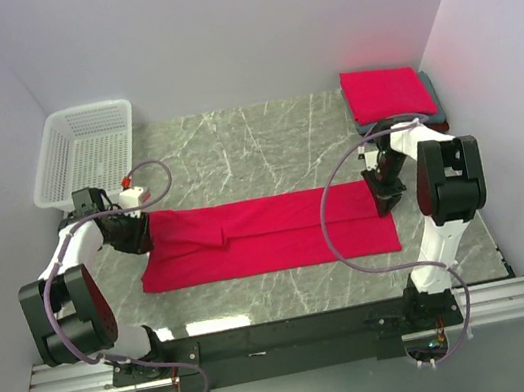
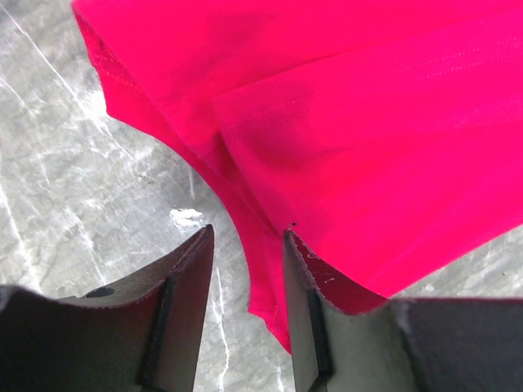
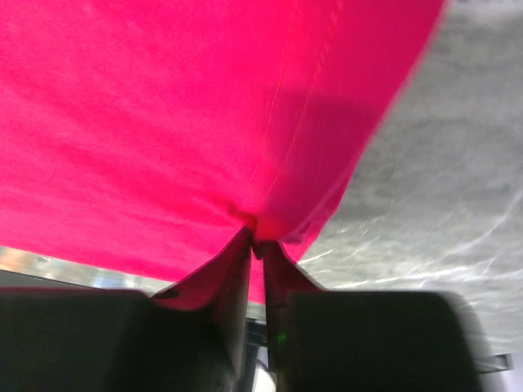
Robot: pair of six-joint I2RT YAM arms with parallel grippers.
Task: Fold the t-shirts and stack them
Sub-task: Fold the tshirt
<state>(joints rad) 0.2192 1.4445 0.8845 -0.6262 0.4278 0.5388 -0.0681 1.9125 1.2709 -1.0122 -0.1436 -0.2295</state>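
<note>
On table (image 1: 261, 130) | red t-shirt (image 1: 269, 233) flat | right jaws pinch it | left jaws apart

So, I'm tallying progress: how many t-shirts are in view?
3: a long red t-shirt mid-table, pinched by the right gripper; a folded red one atop a grey one, far right. More may hide underneath.
</note>
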